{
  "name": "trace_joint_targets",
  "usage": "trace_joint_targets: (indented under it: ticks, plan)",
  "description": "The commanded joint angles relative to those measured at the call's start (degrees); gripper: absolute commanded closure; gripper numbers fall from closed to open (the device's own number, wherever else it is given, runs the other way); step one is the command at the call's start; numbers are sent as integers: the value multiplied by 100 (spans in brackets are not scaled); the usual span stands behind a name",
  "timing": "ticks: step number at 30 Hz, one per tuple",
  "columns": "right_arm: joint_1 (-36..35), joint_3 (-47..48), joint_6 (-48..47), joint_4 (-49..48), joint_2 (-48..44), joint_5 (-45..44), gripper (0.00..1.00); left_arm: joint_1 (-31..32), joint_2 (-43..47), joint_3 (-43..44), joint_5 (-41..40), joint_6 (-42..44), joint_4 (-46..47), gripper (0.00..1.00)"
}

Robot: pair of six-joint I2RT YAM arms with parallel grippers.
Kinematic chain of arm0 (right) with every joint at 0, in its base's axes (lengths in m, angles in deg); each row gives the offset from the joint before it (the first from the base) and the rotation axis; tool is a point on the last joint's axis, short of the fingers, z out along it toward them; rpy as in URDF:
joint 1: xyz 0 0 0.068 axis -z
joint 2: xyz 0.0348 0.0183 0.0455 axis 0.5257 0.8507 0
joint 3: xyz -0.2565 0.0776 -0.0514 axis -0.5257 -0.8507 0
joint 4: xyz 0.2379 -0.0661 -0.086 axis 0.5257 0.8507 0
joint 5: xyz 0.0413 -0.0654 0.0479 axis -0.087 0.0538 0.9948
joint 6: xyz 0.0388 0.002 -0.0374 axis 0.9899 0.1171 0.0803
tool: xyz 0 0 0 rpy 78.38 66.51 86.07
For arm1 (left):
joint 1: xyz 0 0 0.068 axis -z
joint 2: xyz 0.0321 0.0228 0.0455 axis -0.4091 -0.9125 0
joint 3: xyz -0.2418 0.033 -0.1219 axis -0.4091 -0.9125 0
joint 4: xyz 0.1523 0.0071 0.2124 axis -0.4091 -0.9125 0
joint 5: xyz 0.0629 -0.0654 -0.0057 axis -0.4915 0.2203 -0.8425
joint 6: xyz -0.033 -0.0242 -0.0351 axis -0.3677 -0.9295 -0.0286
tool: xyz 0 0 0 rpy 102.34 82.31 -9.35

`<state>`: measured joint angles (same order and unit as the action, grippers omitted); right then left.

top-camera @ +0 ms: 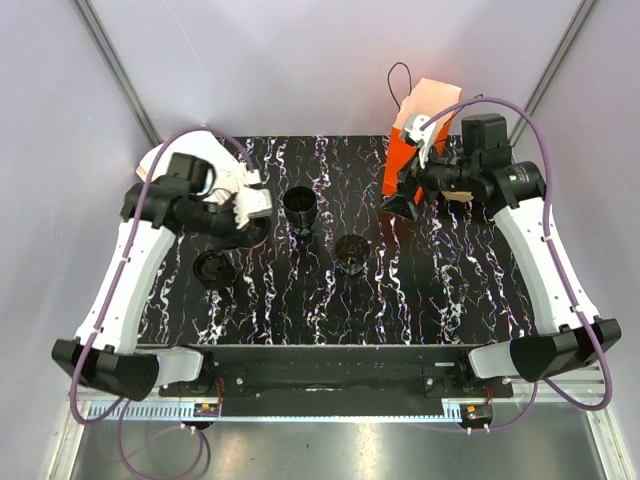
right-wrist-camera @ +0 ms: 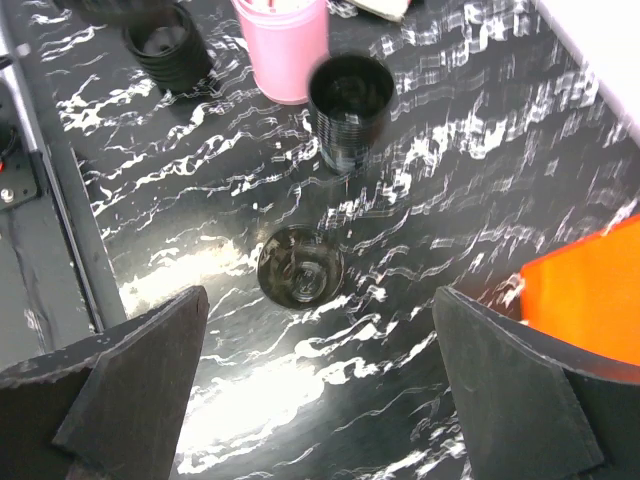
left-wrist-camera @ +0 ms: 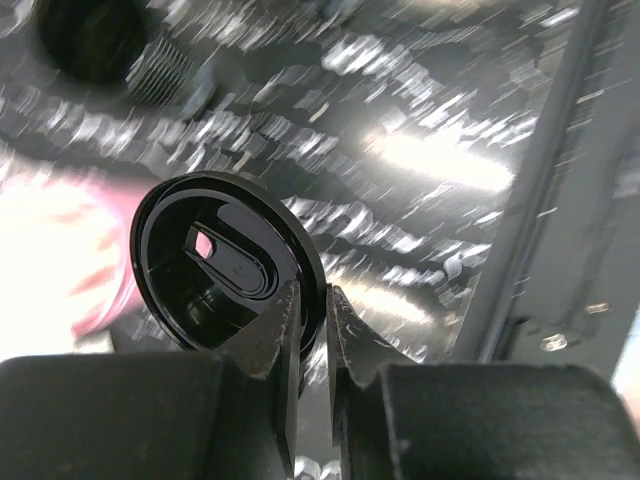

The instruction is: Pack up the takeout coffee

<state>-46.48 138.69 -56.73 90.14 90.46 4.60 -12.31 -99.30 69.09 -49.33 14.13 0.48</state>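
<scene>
Left gripper (left-wrist-camera: 312,302) is clamped on the rim of a black lid (left-wrist-camera: 222,262). The lid is held on edge, sip slot facing my wrist view. Right gripper (right-wrist-camera: 320,295) is spread wide and holds nothing. It hangs above the table (top-camera: 450,290), just beside the orange bag (top-camera: 412,150) at the far right.

I take the coffee cup (right-wrist-camera: 300,265) to be the small black cup standing upright mid-table, almost straight under the right gripper and apart from the bag. Its top looks glossy; I can't tell whether that is liquid or a cover. A second black cup (right-wrist-camera: 350,103), ribbed and open, stands beyond it, next to the pink cup (right-wrist-camera: 283,45).

Handling, my read:
- **Cup:** It is see-through plastic, light and thin-walled, so it will crush under a hard squeeze. If filled, it will be top-heavy and slop when tilted.
- **Where to grip:** Take it across the body in the upper half, below the rim, with a moderate squeeze, and keep it upright.
- **Lid:** It looks like thin, stiff, slick plastic. The rim pinch is narrow, so it could pivot in the jaws.
- **Order:** The lid likely needs to sit flat and be pressed down around its edge before the cup goes into the bag.
</scene>
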Motion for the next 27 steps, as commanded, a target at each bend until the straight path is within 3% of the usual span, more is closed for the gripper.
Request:
trace_joint_targets:
  ticks: [1,9,13,17,27]
  plan:
    - [-114,553,-1100,471,-23,718,0,844,-405,603,868,-629,-338,88]
    - [-343,607,-2463,1219,-145,1228,0,1339,-1890,2378,2213,-1209,-627,90]
    - [-536,519,-2535,1166,-199,1001,0,1540,-2506,3047,2582,-1473,-803,91]
    - [-895,615,-2570,1052,-93,552,0,1725,-2980,3329,2855,-1544,-953,91]
    - [-1467,607,-2842,1193,320,77,0,2068,-3157,3364,2899,-1482,-1050,91]
